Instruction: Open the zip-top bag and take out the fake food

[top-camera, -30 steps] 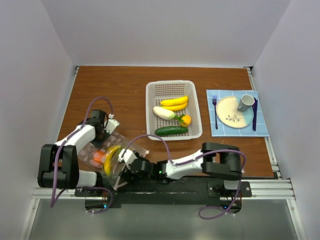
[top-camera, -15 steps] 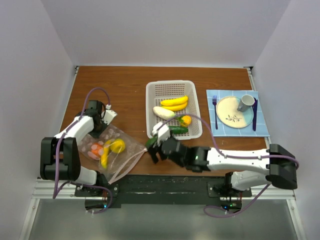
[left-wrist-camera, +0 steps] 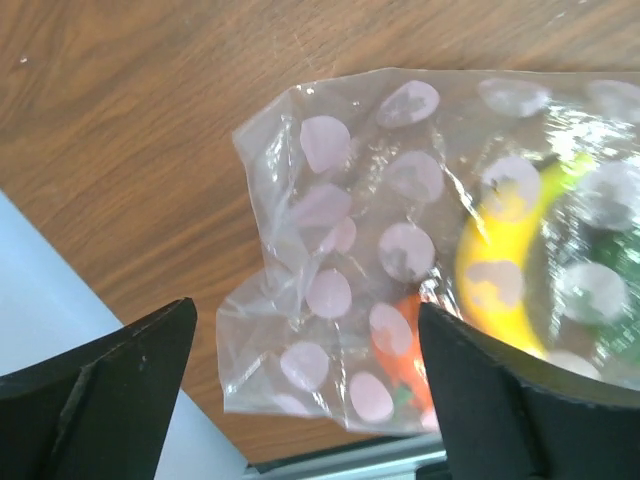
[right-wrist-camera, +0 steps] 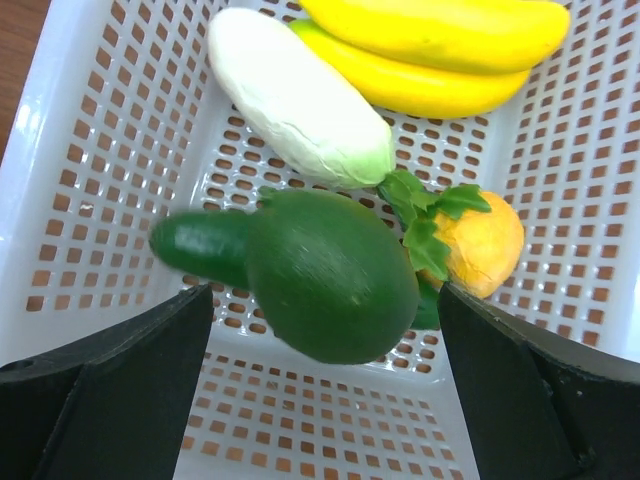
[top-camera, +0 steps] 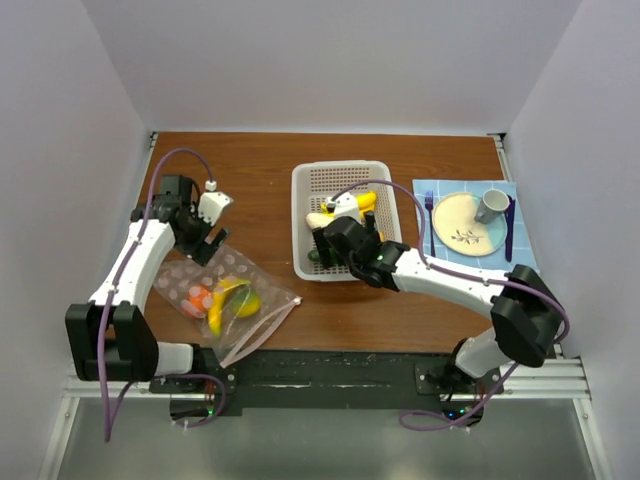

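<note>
1. On the tabletop [top-camera: 260,180], front left, the zip-top bag [top-camera: 215,290] lies flat, its zip corner close to the basket [top-camera: 300,200].
2. It looks light, limp and slippery. Pinch the pink zip strip [top-camera: 262,328], since the fake food [left-wrist-camera: 500,270] inside would likely slide.
3. The film is clear and crinkly with pale pink dots.
4. The left hand [left-wrist-camera: 305,310] gapes wide above the bag's closed corner. The right hand [right-wrist-camera: 322,300] is spread wide over the basket, not gripping the green round piece [right-wrist-camera: 330,275].

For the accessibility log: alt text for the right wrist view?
A green round fruit is in the white basket between the fingers of the open right gripper, partly covering a cucumber; a white oval, two bananas and an orange fruit lie beyond.
</note>
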`<state>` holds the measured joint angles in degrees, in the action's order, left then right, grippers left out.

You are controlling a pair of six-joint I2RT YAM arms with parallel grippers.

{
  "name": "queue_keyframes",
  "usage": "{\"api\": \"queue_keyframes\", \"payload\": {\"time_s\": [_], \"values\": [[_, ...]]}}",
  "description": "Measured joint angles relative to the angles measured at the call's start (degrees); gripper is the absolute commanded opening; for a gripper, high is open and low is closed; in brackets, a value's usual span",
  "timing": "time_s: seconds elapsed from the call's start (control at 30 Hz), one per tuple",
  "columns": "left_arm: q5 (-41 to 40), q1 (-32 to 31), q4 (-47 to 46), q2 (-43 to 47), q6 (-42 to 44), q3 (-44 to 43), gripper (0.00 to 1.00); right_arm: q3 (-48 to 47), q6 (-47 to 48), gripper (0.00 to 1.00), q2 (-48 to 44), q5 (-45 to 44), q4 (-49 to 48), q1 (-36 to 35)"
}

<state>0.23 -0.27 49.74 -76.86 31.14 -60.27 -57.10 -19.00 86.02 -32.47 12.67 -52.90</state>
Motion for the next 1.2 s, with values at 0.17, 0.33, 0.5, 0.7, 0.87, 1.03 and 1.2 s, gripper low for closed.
{"api": "queue_keyframes", "payload": {"time_s": [0.17, 0.33, 0.5, 0.7, 0.87, 1.03, 1.2], "values": [[2.0, 0.0, 5.8, 4.3, 0.2, -2.8, 0.92, 1.3, 1.1, 0.99, -7.2, -2.9, 0.2, -2.0], [3.4, 0.0, 6.6, 8.3, 1.7, -0.2, 0.37, 2.5, 3.5, 0.72, -14.6, -5.0, -1.7, -11.5], [-0.5, 0.0, 3.7, 7.1, 3.3, 12.5, 0.0, 4.4, 3.6, 0.41, -11.9, -5.4, -4.5, -26.3], [-5.1, 1.2, 1.2, 5.7, 4.0, 17.1, 0.0, 5.3, 2.1, 0.39, 0.8, -4.1, -6.7, -36.3], [-5.6, 1.2, -1.0, 4.4, 3.5, 16.5, 0.0, 5.3, 1.4, 0.4, 7.8, -2.8, -9.8, -36.7], [-4.6, 1.1, -2.0, 2.2, 2.4, 16.3, 0.0, 3.8, 1.5, 0.51, 13.4, -2.6, -14.0, -36.3], [-3.3, 0.5, -2.7, 1.1, 1.9, 16.6, 0.0, 1.2, 1.7, 0.65, 18.3, -2.0, -18.7, -34.5]]}}
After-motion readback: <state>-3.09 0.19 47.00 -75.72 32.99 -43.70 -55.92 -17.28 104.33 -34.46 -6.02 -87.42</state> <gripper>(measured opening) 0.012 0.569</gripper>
